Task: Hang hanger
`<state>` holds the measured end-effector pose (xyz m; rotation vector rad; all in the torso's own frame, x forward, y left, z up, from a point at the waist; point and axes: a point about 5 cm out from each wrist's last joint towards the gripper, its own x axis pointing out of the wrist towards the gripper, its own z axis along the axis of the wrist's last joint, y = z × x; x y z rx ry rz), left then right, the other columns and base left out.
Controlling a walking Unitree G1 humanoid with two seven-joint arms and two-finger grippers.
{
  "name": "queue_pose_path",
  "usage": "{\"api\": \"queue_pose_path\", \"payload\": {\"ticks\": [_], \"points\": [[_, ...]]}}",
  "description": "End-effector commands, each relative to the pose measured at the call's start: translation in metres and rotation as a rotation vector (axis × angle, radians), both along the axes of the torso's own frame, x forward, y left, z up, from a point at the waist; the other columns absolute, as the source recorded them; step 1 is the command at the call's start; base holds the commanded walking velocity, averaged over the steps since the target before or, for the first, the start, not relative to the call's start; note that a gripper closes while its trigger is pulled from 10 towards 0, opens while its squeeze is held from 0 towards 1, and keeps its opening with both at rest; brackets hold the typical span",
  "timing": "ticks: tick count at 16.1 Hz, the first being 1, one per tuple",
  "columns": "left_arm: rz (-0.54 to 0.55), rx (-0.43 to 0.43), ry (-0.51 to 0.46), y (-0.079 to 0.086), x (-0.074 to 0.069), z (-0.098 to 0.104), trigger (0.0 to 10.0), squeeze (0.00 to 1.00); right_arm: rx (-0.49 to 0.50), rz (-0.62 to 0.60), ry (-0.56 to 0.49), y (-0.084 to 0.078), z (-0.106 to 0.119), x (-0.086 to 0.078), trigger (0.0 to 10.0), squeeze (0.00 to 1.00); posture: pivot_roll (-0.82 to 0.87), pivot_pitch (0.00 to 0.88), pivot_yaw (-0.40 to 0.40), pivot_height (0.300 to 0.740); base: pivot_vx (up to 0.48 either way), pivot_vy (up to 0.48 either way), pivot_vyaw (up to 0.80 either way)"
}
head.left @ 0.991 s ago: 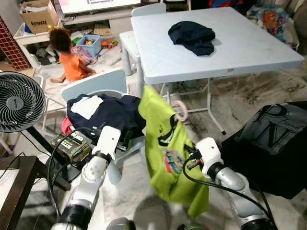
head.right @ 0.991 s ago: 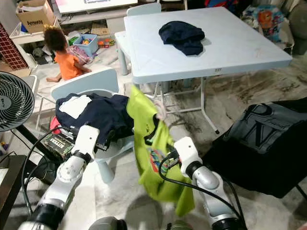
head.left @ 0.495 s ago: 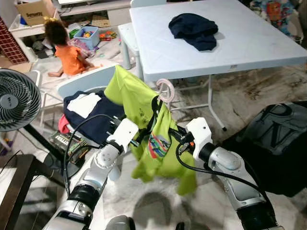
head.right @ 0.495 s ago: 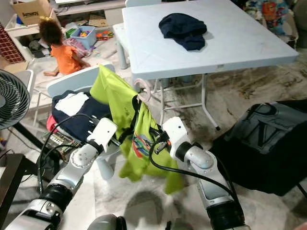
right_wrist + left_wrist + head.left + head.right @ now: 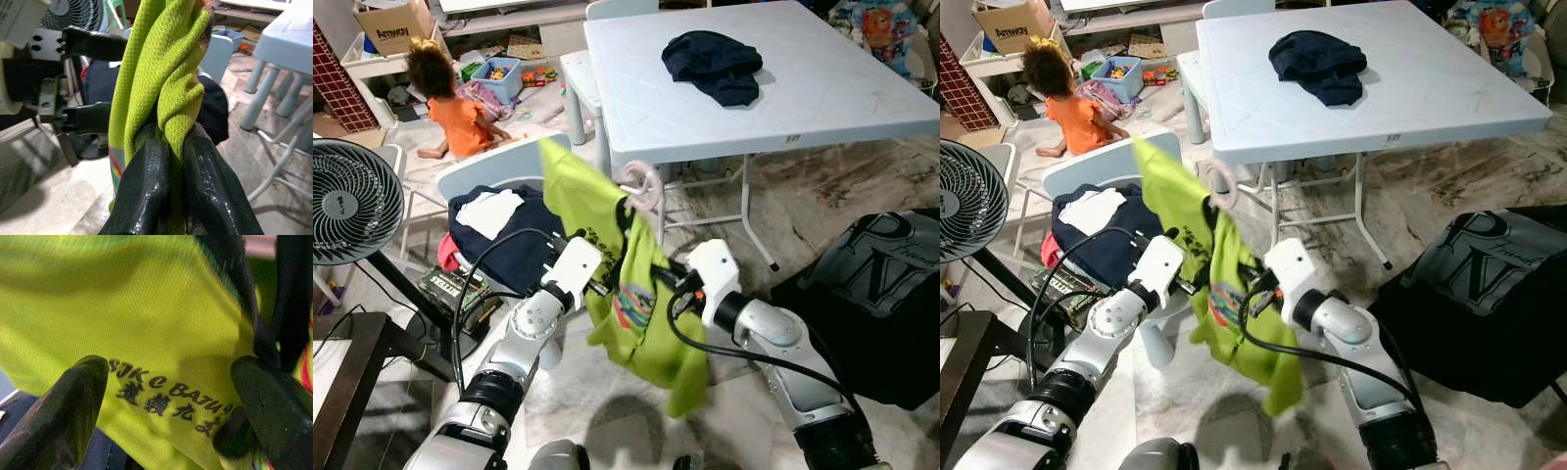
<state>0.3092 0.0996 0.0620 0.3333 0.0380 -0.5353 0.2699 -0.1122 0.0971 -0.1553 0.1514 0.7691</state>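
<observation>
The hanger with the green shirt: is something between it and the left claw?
Nothing visible stands between. The left claw is open right against the green shirt, which hangs on the hanger. The right claw is shut on the shirt's fabric.

My head stereo pair looks forward and down from above both arms, sharing the white table (image 5: 764,88), fan (image 5: 347,201) and green shirt (image 5: 636,294). My left wrist camera faces that shirt (image 5: 146,333) at very close range; my right wrist camera looks along its fingers (image 5: 146,191) toward the shirt and left gripper (image 5: 88,83)
</observation>
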Motion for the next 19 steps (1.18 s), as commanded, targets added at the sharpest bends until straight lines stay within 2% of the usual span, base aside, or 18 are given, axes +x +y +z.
{"api": "queue_pose_path", "payload": {"ticks": [1,2,3,5,6,10,11,13,14,15,16,19], "points": [[-0.026,-0.006,-0.025,-0.005,0.003,0.005,10.0,0.00,0.008,0.021,-0.052,0.006,0.012,0.004,10.0,0.00,-0.06,0.000,0.035,0.740,0.000,0.000,0.00],[-0.037,-0.012,-0.028,-0.007,0.002,0.006,10.0,0.00,-0.008,0.004,-0.058,0.005,0.011,0.006,10.0,0.00,-0.06,0.000,0.034,0.740,0.000,0.000,0.00],[-0.057,-0.024,-0.032,-0.011,0.001,0.007,10.0,0.00,-0.042,-0.068,-0.091,0.003,0.009,0.015,10.0,0.00,-0.06,0.000,0.035,0.740,0.000,0.000,0.00],[-0.066,-0.029,-0.032,-0.013,0.001,0.007,10.0,0.00,-0.043,-0.121,-0.097,0.003,0.008,0.023,10.0,0.00,-0.06,0.000,0.034,0.740,0.000,0.000,0.00],[-0.055,-0.035,-0.045,-0.012,0.003,0.009,10.0,0.00,-0.014,-0.122,-0.098,0.012,0.012,0.028,10.0,0.00,-0.06,0.000,0.030,0.740,0.000,0.000,0.00],[0.002,-0.055,-0.080,-0.004,0.010,0.018,10.0,0.00,0.008,-0.093,-0.109,0.025,0.017,0.033,10.0,0.00,-0.06,0.000,0.026,0.740,0.000,0.000,0.00],[0.008,-0.062,-0.086,-0.002,0.011,0.019,10.0,0.00,-0.010,-0.093,-0.125,0.026,0.017,0.035,10.0,0.00,-0.06,0.000,0.026,0.740,0.000,0.000,0.00],[0.054,-0.052,-0.116,0.004,0.014,0.022,10.0,0.00,-0.125,-0.138,-0.157,0.015,0.007,0.041,10.0,0.00,-0.06,0.000,0.026,0.740,0.000,0.000,0.00],[0.092,-0.046,-0.131,0.009,0.016,0.024,10.0,0.00,-0.212,-0.046,-0.141,0.013,-0.003,0.036,10.0,0.00,-0.06,0.000,0.024,0.740,0.000,0.000,0.00],[0.100,-0.044,-0.136,0.011,0.016,0.024,10.0,0.00,-0.229,-0.015,-0.126,0.013,-0.006,0.034,10.0,0.00,-0.06,0.000,0.024,0.740,0.000,0.000,0.00],[0.116,-0.034,-0.135,0.014,0.017,0.023,10.0,0.00,-0.246,0.124,-0.085,0.011,-0.011,0.022,10.0,0.00,-0.06,0.000,0.024,0.740,0.000,0.000,0.00],[0.131,-0.016,-0.132,0.016,0.018,0.021,10.0,0.00,-0.251,0.240,-0.048,0.001,-0.010,0.010,10.0,0.00,-0.06,0.000,0.027,0.740,0.000,0.000,0.00]]}}
